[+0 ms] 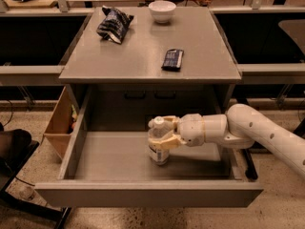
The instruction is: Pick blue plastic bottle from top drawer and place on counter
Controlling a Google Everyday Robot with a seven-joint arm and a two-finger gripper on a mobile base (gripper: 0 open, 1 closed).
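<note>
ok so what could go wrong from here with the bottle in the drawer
The gripper is closed on the bottle, which stands in the drawer. A smooth, round bottle may slip or tilt as it lifts. The front edge of the counter sits just behind and above, so a lift too far back could clip it. The dark packet lies near the counter's front and could get knocked during placing.

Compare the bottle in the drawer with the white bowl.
The bottle stands in the open drawer; the bowl sits on the counter. The bottle is clear, tall, capped; the bowl white, low, open. The gripper, in the drawer, clasps the bottle; the bowl is untouched. Both stand upright.
</note>
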